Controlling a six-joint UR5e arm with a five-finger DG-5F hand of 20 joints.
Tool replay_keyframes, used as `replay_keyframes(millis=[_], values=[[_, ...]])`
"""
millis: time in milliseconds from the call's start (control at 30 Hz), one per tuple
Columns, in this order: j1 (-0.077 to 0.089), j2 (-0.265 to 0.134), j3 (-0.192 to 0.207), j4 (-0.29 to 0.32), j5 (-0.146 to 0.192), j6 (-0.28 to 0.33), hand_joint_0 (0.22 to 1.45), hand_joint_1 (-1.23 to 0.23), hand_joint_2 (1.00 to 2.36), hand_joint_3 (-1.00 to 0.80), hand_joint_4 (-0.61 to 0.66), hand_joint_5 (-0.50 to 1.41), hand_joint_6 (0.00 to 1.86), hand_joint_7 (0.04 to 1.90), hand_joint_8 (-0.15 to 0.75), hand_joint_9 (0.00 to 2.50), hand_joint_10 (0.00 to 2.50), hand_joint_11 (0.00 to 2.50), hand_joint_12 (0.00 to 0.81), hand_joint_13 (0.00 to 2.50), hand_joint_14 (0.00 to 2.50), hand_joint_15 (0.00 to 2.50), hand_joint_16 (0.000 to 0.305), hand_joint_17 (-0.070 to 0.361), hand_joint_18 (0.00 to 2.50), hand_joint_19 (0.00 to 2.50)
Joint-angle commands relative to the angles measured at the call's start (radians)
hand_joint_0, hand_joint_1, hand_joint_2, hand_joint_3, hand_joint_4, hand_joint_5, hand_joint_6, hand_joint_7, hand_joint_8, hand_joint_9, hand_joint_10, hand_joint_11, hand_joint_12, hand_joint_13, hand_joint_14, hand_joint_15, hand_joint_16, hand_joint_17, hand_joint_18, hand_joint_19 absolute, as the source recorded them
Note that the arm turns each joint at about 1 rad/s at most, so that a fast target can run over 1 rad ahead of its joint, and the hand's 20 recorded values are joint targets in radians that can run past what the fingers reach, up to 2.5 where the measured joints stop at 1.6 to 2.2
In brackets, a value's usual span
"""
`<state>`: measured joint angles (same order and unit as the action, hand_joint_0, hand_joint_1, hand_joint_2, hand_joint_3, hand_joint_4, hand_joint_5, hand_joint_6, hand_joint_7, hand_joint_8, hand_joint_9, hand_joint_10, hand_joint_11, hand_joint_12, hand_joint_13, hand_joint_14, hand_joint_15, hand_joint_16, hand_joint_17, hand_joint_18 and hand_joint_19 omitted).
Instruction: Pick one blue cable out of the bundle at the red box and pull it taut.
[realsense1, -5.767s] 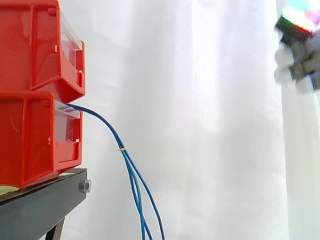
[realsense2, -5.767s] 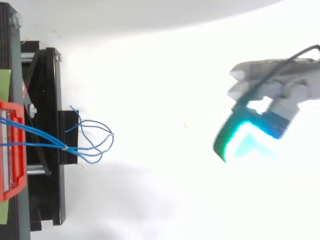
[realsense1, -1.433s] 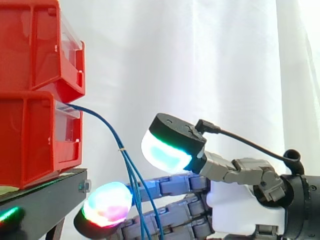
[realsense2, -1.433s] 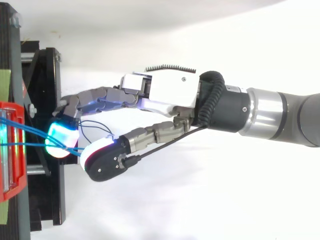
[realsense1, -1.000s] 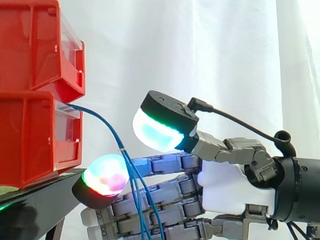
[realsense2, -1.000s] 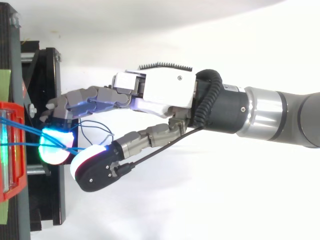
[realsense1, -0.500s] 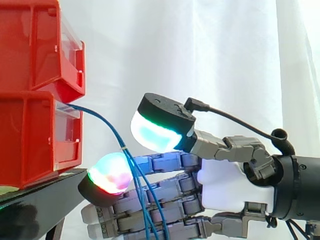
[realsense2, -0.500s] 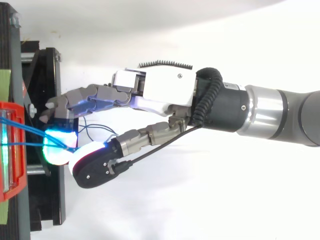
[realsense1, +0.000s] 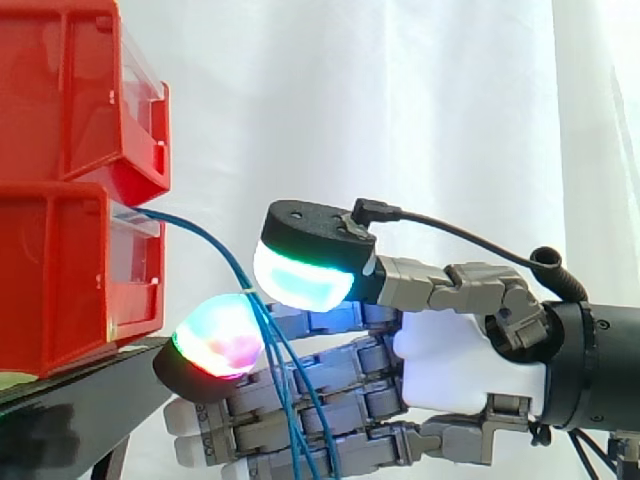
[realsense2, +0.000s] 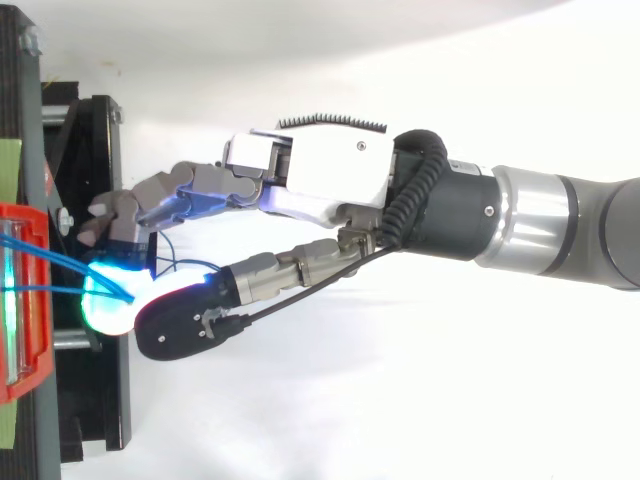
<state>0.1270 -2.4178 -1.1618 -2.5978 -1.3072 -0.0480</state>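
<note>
At the far left of the side view we see two red bins stacked: the upper bin (realsense1: 70, 90) rests on the lower bin (realsense1: 60, 285), and both sit on the black stand (realsense1: 90, 400). The blue cable bundle (realsense1: 190, 229) leaves the open front of the lower bin and arcs down and to the right in a slack curve to a small pale tie (realsense1: 245, 292). Below the tie the bundle separates into several strands (realsense1: 290, 420) that hang past the bottom edge of the view.

Just right of the stand, we find the hand (realsense1: 460, 372) engaged at the tie. The thumb pad (realsense1: 300, 278), glowing green and cyan, sits above and right of the cable. A finger pad (realsense1: 218, 340), glowing red, green and blue, sits below and left of it. We read the two pads as closed together with the bundle pinched between them. The top view agrees: there the pads meet at the stand's edge, where the cable runs in. We cannot tell how many strands lie inside the pinch. The other fingers reach nearly straight toward the stand below the pinch, and the hanging strands cross in front of them.

Further right comes the arm (realsense2: 540, 235), which enters from the right edge. The white curtain (realsense1: 420, 120) hangs behind everything.
</note>
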Motion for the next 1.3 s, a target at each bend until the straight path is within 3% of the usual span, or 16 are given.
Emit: replay_keyframes(millis=[0, 233, 500, 633, 900, 1267], values=[[0.0, 0.005, 0.001, -0.005, 0.0, -0.003, 0.62, -0.68, 1.02, -0.18, 0.18, -0.2, 0.84, 0.82, 0.277, 0.42, 0.0, 0.11, 0.363, 0.24, 0.0, 0.1, 0.052, 0.117, 0.23, 0.07], [0.0, 0.013, 0.001, -0.013, 0.0, -0.006, 0.62, -0.7, 1.02, -0.18, 0.19, -0.21, 0.86, 0.8, 0.278, 0.43, 0.0, 0.13, 0.362, 0.26, 0.0, 0.11, 0.052, 0.117, 0.25, 0.07], [0.002, 0.014, 0.002, -0.022, 0.0, -0.007, 0.56, -0.68, 1.0, -0.43, 0.21, -0.2, 0.84, 0.78, 0.288, 0.44, 0.0, 0.13, 0.371, 0.26, 0.0, 0.12, 0.053, 0.119, 0.26, 0.1], [0.003, 0.014, 0.002, -0.022, 0.0, -0.007, 0.56, -0.68, 1.0, -0.47, 0.2, -0.19, 0.83, 0.8, 0.296, 0.46, 0.0, 0.13, 0.372, 0.27, 0.0, 0.12, 0.053, 0.119, 0.25, 0.09], [0.006, 0.014, 0.002, -0.022, 0.002, -0.009, 0.61, -0.73, 1.02, -0.25, 0.11, -0.19, 0.9, 0.84, 0.298, 0.54, 0.0, 0.21, 0.367, 0.35, 0.0, 0.13, 0.05, 0.114, 0.34, 0.1], [0.005, 0.014, 0.002, -0.028, 0.003, -0.006, 0.62, -0.75, 1.02, -0.1, 0.0, -0.19, 0.94, 0.9, 0.312, 0.62, 0.01, 0.29, 0.37, 0.42, 0.01, 0.16, 0.049, 0.111, 0.43, 0.11]])
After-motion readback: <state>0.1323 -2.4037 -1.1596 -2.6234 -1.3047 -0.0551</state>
